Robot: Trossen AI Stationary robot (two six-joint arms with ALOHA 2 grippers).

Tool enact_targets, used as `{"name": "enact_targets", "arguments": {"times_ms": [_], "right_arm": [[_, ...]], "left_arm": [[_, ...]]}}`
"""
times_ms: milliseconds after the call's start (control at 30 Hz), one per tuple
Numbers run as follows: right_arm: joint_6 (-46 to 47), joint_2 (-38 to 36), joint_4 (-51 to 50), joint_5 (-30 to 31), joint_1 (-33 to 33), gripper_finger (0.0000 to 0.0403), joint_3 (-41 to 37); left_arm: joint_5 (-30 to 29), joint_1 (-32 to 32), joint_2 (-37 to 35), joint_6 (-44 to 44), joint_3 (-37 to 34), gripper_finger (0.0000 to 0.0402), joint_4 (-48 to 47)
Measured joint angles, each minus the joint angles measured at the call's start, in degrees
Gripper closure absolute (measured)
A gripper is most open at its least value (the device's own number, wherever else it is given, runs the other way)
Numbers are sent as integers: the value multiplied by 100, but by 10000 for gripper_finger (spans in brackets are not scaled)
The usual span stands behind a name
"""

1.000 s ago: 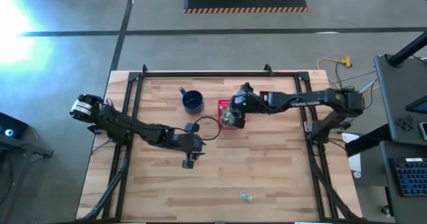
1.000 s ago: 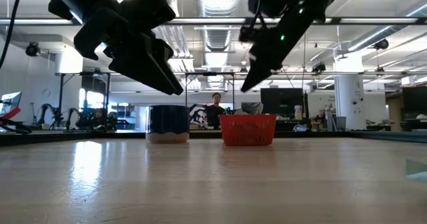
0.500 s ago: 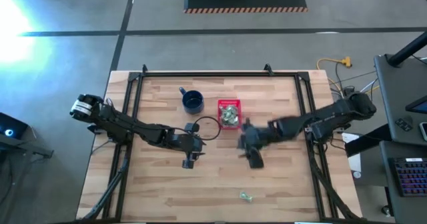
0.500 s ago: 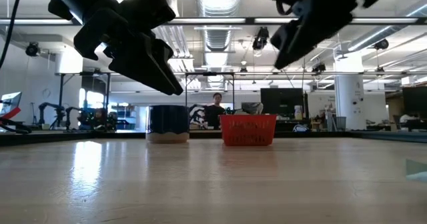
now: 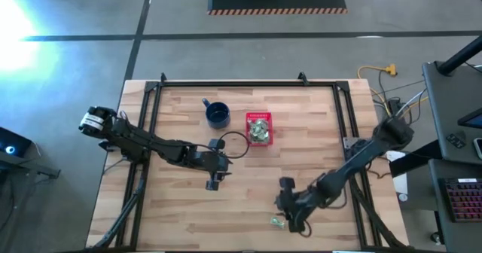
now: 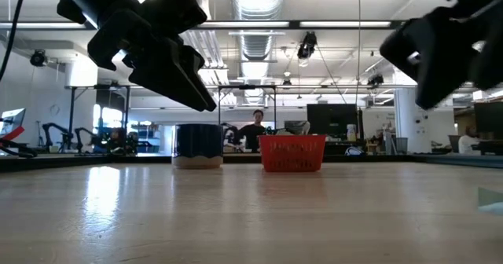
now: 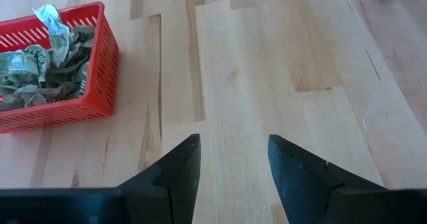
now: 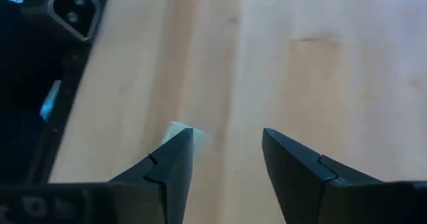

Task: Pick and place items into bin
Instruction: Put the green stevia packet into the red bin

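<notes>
On the wooden desk (image 5: 316, 140), the red basket (image 5: 258, 128) holds a heap of pale green pieces, with a dark blue mug (image 5: 218, 115) beside it. The left hand (image 5: 213, 182) waits mid-desk. The right hand (image 5: 291, 220) sits near the front edge, just beside 1 loose piece (image 5: 277, 222).

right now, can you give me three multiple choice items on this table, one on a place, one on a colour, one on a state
1. Where is the right hand?
A. over the basket
B. near the table's front edge, by a loose wrapper piece
C. beside the mug

2. What colour is the basket holding the wrappers?
A. red
B. yellow
C. black

3. How is the left hand?
A. shut on a wrapper
B. open, holding nothing
C. shut on the mug

Answers: 1 B, the high view shows it there. 2 A, bright red in every view. 3 B, bare wood shows between its fingers.
</notes>
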Motion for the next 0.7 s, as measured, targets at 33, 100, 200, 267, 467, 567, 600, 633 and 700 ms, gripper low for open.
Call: {"name": "enact_targets", "arguments": {"times_ms": [33,100,200,267,467,567,600,633,700], "right_arm": [[36,132,153,16,81,233,0],[85,375,460,17,220,235,2],[216,719,600,18,356,239,74],[339,859,586,17,408,242,111],[508,1077,631,23,448,252,175],[626,1153,632,24,466,256,176],[659,1180,638,24,474,258,177],[680,1201,625,23,487,259,170],[685,1257,629,27,506,261,164]], "left_arm": [[0,2,0,-1,0,242,1],[0,0,0,-1,0,242,8],[0,0,0,-31,0,242,10],[1,1,0,-36,0,242,11],[0,2,0,-43,0,242,75],[0,2,0,-44,0,242,126],[0,0,0,-44,0,242,124],[1,1,0,-44,0,242,119],[0,0,0,-44,0,242,108]]}}
